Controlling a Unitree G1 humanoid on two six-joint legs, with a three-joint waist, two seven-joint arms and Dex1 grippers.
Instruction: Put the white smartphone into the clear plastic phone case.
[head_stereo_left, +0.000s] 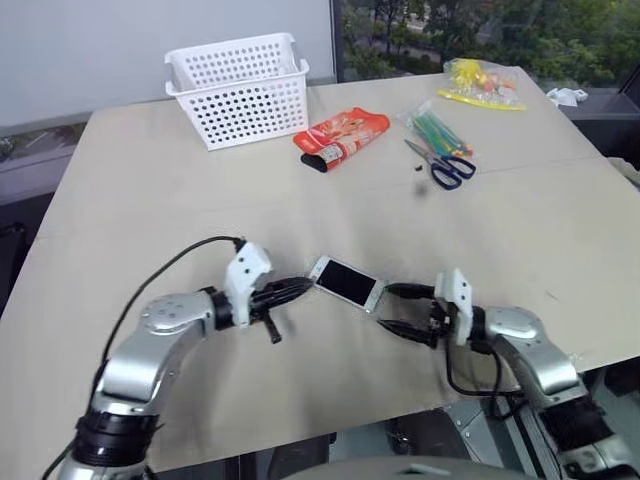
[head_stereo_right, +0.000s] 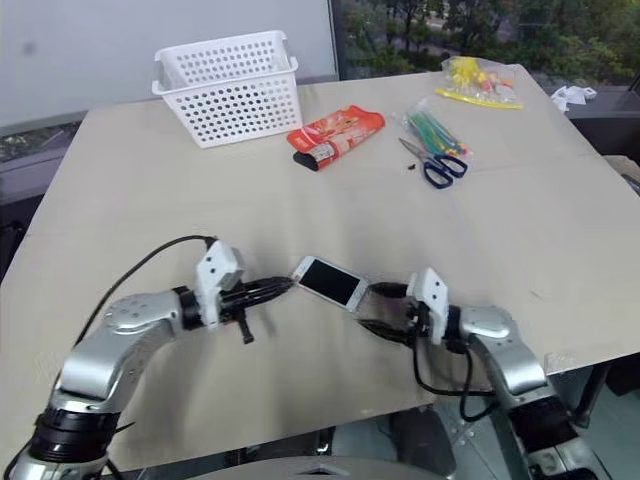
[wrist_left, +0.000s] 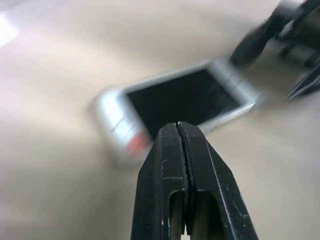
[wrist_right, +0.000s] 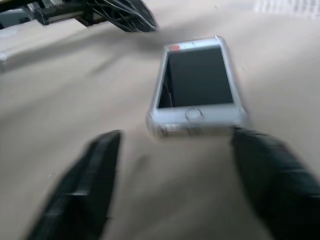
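The white smartphone lies screen up on the tan table, between my two grippers. A thick, pale, glossy edge runs round it and looks like the clear plastic phone case, though I cannot tell the two apart for sure. My left gripper is shut, its tips right at the phone's left end with nothing between them. In the left wrist view the shut fingers overlap the phone's near edge. My right gripper stands wide open at the phone's right end, and one finger is close to a corner.
Farther back on the table stand a white perforated basket, a red snack packet, blue-handled scissors, a bag of green pens and a yellow bag. The table's front edge runs just below my arms.
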